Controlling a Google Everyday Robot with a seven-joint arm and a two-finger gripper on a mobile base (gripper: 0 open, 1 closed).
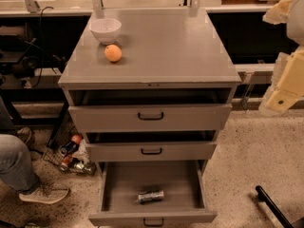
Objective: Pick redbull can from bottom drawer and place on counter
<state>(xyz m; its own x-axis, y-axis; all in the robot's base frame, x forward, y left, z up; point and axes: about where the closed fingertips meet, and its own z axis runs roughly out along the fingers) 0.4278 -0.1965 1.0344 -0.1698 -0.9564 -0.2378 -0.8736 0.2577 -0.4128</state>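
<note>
Gripper [286, 82] high at right edge beside counter [166, 46], open; redbull can [151, 196] in bottom drawer [126, 182].

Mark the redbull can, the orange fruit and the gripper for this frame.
redbull can [151, 196]: camera view, middle of its silver side.
orange fruit [113, 53]: camera view, centre of its skin.
gripper [284, 90]: camera view, pale body at the right edge.

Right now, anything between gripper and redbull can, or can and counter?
Nothing sits on the redbull can in the open bottom drawer. The gripper hangs right of the cabinet. Two upper drawers, pulled partly out, jut between can and counter; bowl and orange sit rear left.
</note>
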